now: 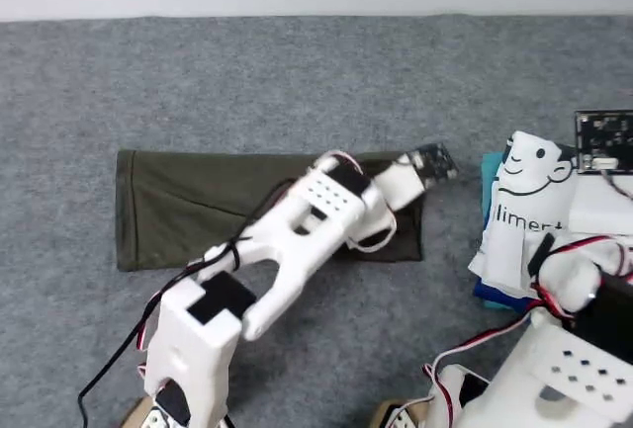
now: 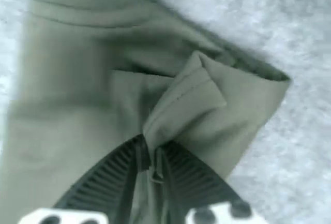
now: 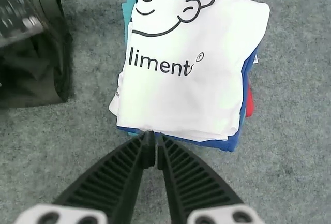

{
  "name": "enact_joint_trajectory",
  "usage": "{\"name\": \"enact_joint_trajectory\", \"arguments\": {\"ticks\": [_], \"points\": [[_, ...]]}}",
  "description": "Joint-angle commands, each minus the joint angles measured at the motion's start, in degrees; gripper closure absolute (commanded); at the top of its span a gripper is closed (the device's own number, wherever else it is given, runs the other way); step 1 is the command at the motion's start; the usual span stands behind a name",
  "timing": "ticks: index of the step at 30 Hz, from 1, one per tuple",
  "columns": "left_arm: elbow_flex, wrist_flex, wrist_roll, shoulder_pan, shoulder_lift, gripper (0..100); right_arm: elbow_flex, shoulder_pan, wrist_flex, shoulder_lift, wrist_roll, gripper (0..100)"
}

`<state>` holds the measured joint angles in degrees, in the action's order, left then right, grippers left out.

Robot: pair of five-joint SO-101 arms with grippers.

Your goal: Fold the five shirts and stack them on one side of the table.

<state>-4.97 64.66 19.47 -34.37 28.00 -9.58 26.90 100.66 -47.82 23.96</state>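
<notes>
Shirt [image 2: 77,84] (olive) is pinched by left end effector [image 2: 150,157]; right end effector [image 3: 155,149] closed, empty.

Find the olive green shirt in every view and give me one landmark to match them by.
High view: the green shirt lies flat mid-table, the left arm across its end nearest the stack of folded shirts.
Left wrist view: the green shirt is pinched at a fold by the left tool.
Right wrist view: the green shirt lies beside the stack.
Shared landmark: the grey table cover.
</notes>
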Motion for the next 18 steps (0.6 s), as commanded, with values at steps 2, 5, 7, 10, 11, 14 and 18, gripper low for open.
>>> {"name": "enact_joint_trajectory", "arguments": {"ticks": [2, 5, 7, 10, 11, 14, 18], "points": [[-8.04, 4.66, 2.90, 2.02, 1.14, 94, 0.18, 0.57, 2.24, -0.84, 0.00, 96.9], [-9.19, 5.27, 2.90, 2.81, 2.46, 89, 0.18, 0.57, 2.24, -0.92, 0.00, 96.9], [-9.27, 5.10, 2.90, 3.34, 3.43, 87, 0.18, 0.66, 2.24, -1.01, 0.00, 96.9], [-9.36, 5.10, 3.87, 4.31, 5.36, 87, 0.18, 0.75, 2.24, -1.10, 0.18, 96.9], [-9.36, 5.19, 4.84, 4.48, 5.98, 87, 0.18, 0.75, 2.24, -1.10, 0.18, 96.9], [-9.45, 5.27, 5.80, 5.45, 6.24, 87, 0.18, 0.75, 2.24, -1.10, 0.26, 96.9], [-12.26, 9.41, 5.71, 6.15, 2.64, 87, 0.18, 0.75, 2.24, -1.10, 0.26, 96.9]]}}
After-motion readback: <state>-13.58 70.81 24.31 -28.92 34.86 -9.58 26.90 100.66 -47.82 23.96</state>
